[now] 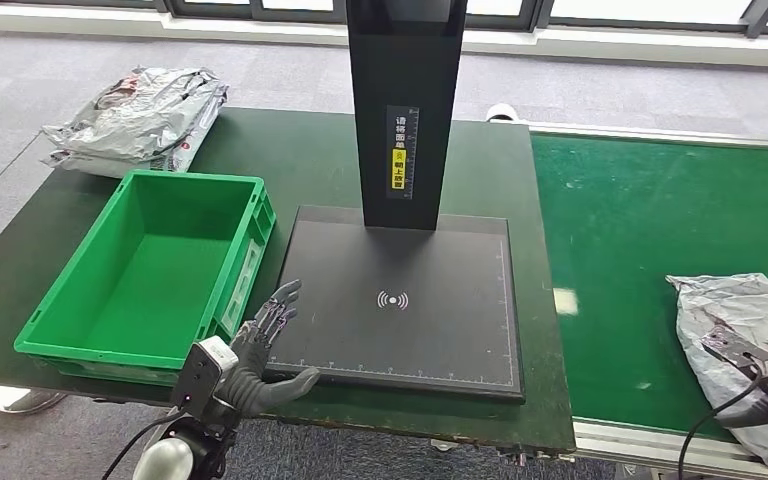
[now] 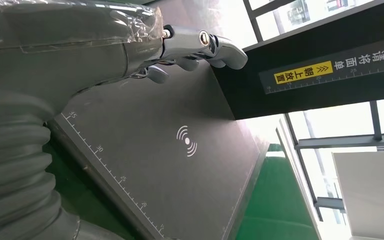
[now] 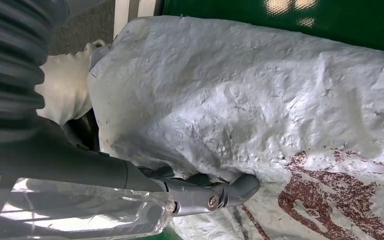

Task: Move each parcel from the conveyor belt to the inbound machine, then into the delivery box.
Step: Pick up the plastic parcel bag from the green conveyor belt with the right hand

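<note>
A crumpled grey parcel [image 1: 725, 310] with dark red print lies on the green conveyor belt [image 1: 650, 210] at the near right. My right hand [image 1: 760, 375] is on its near end; in the right wrist view the open fingers [image 3: 205, 192] rest against the parcel's wrapping [image 3: 260, 100]. The inbound machine's black scan plate [image 1: 440, 340] lies in the middle, bare. My left hand [image 1: 260, 350] hovers open at the plate's near left corner, fingers spread, holding nothing [image 2: 200, 47]. The green delivery box [image 1: 200, 180] stands left of the plate with nothing in it.
The machine's black column [image 1: 405, 110] rises from the plate's far edge. Two or more grey parcels [image 1: 140, 115] are piled on the dark table's far left corner. The belt's metal edge [image 1: 640, 445] runs along the near right.
</note>
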Action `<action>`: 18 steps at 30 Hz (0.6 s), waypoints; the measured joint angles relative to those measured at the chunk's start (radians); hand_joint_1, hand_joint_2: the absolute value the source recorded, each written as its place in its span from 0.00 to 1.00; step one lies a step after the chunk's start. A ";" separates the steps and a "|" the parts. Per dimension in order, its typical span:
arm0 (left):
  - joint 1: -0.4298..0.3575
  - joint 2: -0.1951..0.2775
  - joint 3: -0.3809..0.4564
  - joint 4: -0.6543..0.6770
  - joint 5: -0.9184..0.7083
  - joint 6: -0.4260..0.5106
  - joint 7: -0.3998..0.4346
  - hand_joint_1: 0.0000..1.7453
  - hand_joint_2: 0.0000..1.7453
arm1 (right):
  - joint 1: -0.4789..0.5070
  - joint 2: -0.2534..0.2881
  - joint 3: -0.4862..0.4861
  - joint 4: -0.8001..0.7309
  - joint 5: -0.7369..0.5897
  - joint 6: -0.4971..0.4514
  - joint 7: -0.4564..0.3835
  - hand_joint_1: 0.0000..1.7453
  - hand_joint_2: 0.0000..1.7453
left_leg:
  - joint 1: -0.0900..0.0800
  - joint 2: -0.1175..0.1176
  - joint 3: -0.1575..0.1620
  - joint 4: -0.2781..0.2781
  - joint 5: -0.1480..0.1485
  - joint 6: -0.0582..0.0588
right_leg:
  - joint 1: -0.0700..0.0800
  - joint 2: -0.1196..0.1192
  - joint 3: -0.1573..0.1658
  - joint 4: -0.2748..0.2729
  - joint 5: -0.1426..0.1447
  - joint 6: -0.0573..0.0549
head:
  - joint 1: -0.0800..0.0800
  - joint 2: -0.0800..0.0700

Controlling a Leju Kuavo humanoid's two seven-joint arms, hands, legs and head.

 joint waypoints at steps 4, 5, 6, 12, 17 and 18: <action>0.000 0.000 0.000 0.000 0.000 0.000 0.000 0.00 1.00 | 0.000 0.000 0.001 0.001 0.000 0.001 0.000 0.00 1.00 | 0.000 0.000 0.000 0.000 0.000 0.000 | 0.000 0.000 0.000 0.000 0.000 0.000 | 0.000 0.000; 0.000 0.000 0.000 0.000 0.000 0.000 0.000 0.00 1.00 | 0.000 0.000 0.001 0.001 0.000 0.002 0.000 0.00 1.00 | 0.000 0.000 0.000 0.000 0.000 0.000 | 0.000 0.000 0.000 0.000 0.000 0.000 | 0.000 0.000; 0.000 0.000 0.000 0.000 0.000 0.000 0.000 0.00 1.00 | 0.000 0.000 0.001 0.001 0.000 0.002 0.000 0.00 1.00 | 0.000 0.000 0.000 0.000 0.000 0.000 | 0.000 0.000 0.000 0.000 0.000 0.000 | 0.000 0.000; 0.000 0.000 0.000 0.000 0.000 0.000 0.000 0.00 1.00 | 0.000 0.000 0.012 0.005 -0.006 0.001 0.009 0.97 1.00 | 0.000 0.000 0.000 0.000 0.000 0.000 | 0.000 0.000 0.000 0.000 0.000 0.000 | 0.000 0.000; -0.001 0.000 0.000 0.000 0.000 0.000 0.000 0.00 1.00 | -0.001 0.005 0.020 0.012 -0.012 -0.017 0.017 1.00 1.00 | 0.000 0.000 0.000 0.000 0.000 0.000 | 0.000 0.000 0.000 0.000 0.000 0.000 | 0.000 0.000; -0.002 0.000 0.000 0.000 0.000 0.000 0.000 0.00 1.00 | -0.002 0.006 0.021 0.014 -0.012 -0.019 0.018 1.00 1.00 | 0.000 0.000 0.000 0.000 0.000 0.000 | 0.000 0.000 0.000 0.000 0.000 0.000 | 0.000 0.000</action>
